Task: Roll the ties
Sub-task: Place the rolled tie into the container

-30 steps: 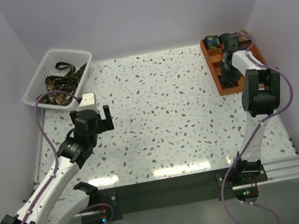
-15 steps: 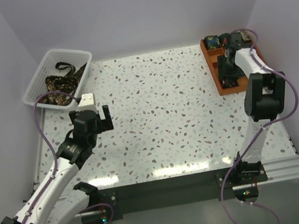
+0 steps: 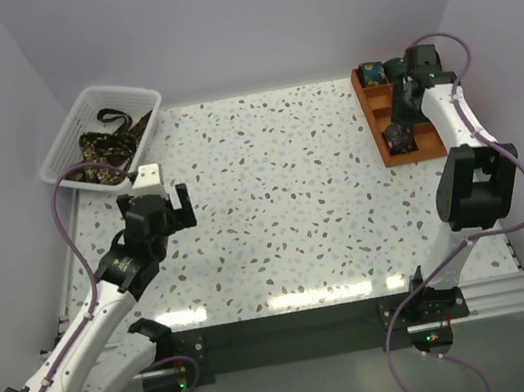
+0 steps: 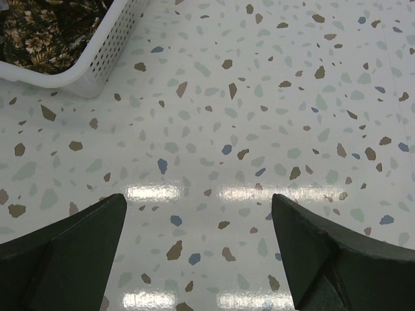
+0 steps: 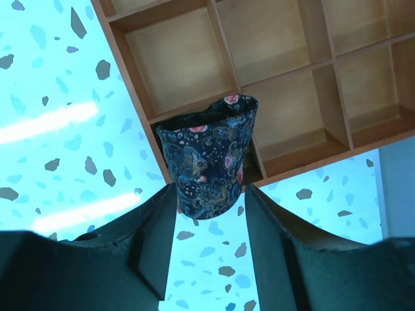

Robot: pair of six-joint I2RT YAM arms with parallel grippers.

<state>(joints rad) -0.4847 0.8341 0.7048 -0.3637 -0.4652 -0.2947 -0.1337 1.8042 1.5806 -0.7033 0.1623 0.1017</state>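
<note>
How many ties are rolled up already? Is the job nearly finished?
At least two rolled ties sit in the orange tray. The right hand has another roll between its fingers there. Loose ties wait in the white basket, near the open left hand.

Plain pale lilac walls [image 3: 241, 17] around a glossy speckled white tabletop [image 3: 284, 202] with glare streaks

The table [image 3: 282, 192] in front of me is a white terrazzo top flecked with brown, grey and blue chips, glossy enough to mirror the lamps near my edge. 2 things sit on it: a white mesh basket [image 3: 85, 113] at my far left corner and an orange gridded tray [image 3: 419, 155] along my far right side.
</note>
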